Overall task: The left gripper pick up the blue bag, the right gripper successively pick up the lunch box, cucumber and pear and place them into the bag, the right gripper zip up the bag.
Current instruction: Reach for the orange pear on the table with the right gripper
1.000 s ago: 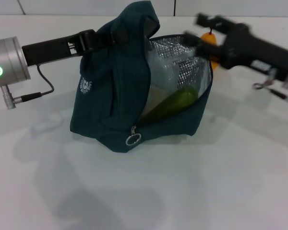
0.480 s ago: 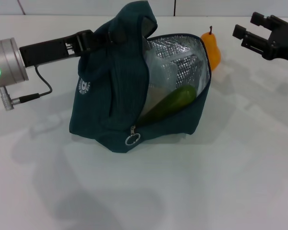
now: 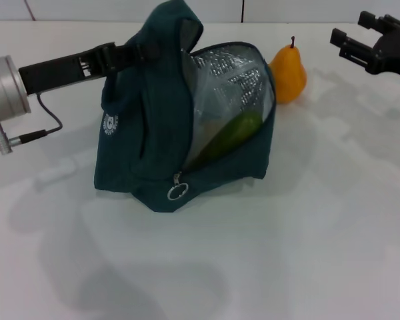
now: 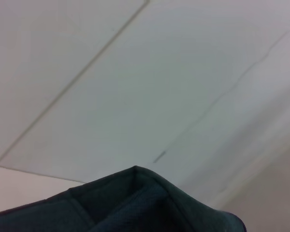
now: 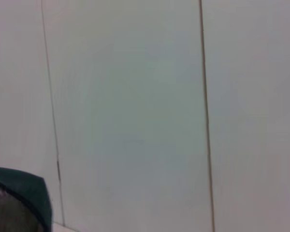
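The blue bag (image 3: 147, 140) stands mid-table in the head view, its mouth open toward the right and its foil lining showing. My left gripper (image 3: 137, 52) is shut on the bag's top strap and holds it up. Teal fabric of the blue bag (image 4: 135, 203) fills the lower part of the left wrist view. The cucumber (image 3: 235, 132) lies inside the bag; I cannot make out the lunch box behind it. The pear (image 3: 288, 72) stands upright on the table just right of the bag. My right gripper (image 3: 352, 28) hovers open and empty, to the right of the pear.
The zipper's ring pull (image 3: 177, 193) hangs at the bag's front lower corner. A grey cable (image 3: 37, 133) trails from the left wrist. White table (image 3: 307, 233) surrounds the bag. A corner of the blue bag (image 5: 24, 193) shows in the right wrist view.
My right gripper has pulled back from the bag's mouth to the far right. The bag has tipped slightly left, so the pear shows fully.
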